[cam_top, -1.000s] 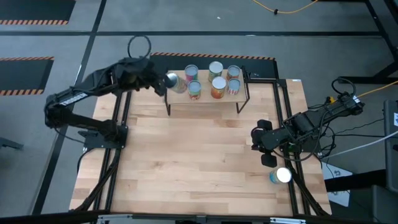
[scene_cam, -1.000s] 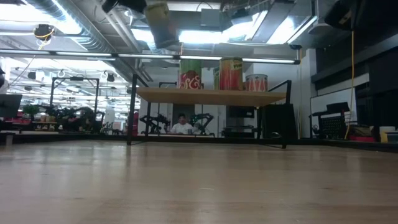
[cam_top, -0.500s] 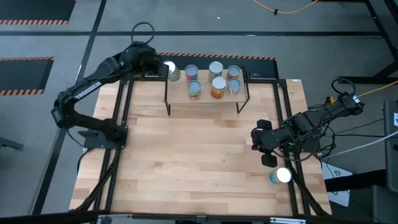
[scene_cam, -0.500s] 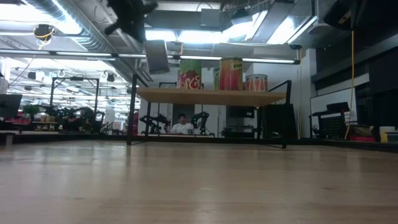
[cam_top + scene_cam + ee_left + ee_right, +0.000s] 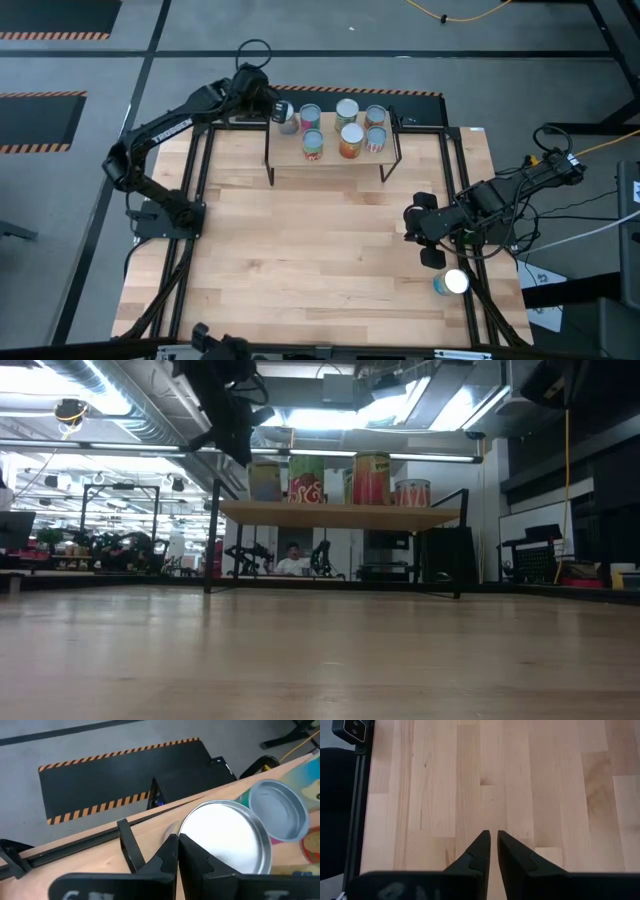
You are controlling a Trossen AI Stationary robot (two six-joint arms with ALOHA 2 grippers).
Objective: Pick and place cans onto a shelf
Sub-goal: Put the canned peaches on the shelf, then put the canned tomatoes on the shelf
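- On the shelf (image 5: 335,158) I count seven cans.
- My left fingers (image 5: 275,110) clamp one of them (image 5: 287,117), not yet released.
- Beside my idle, nearly closed right fingers (image 5: 424,232), another can (image 5: 452,283) waits on the desk (image 5: 300,260).

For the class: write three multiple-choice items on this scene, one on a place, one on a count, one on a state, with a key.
1. Where is the left hand? A at the shelf's left end; B under the shelf; C on the floor.
2. How many cans stand on the shelf, leaving out the can at the left hand? A two; B six; C nine.
3. The lone can on the table is: A upright; B on its side; C crushed.
Key: 1A, the high view shows it there; 2B, six tops show; 3A, its round top faces up.
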